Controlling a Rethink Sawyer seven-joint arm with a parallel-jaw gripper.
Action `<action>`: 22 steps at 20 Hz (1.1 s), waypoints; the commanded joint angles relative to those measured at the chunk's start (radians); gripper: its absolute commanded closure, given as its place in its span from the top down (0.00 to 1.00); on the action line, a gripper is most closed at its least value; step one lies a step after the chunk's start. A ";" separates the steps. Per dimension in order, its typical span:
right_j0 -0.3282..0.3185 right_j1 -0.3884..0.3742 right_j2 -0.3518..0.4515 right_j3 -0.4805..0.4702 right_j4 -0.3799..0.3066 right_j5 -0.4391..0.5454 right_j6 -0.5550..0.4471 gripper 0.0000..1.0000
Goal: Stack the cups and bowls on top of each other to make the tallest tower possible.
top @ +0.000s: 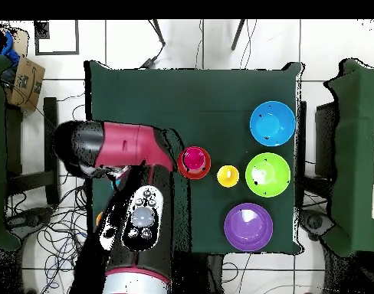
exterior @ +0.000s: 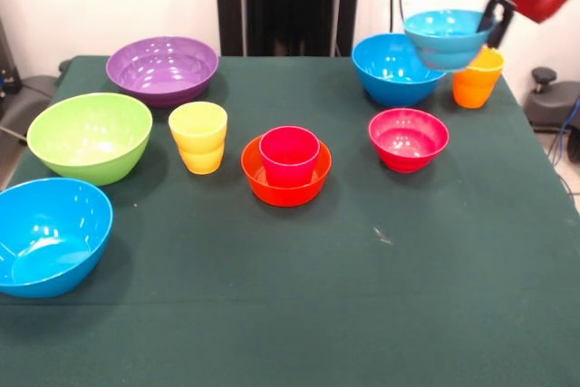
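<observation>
Front view shows our gripper clamped on the rim of the light blue bowl, lifted above the table's far right corner; light, rigid and slick, we judge, best pinched by its rim.

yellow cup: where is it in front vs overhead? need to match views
Front view: the yellow cup stands left of centre, between the lime green bowl and the orange bowl holding the red-pink cup.
Overhead view: the yellow cup is right of centre, between the red-pink cup and the lime green bowl.
Shared landmark: the lime green bowl beside it.
</observation>
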 commanded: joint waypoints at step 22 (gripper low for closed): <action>-0.305 -0.051 0.186 0.145 -0.312 -0.223 -0.270 0.00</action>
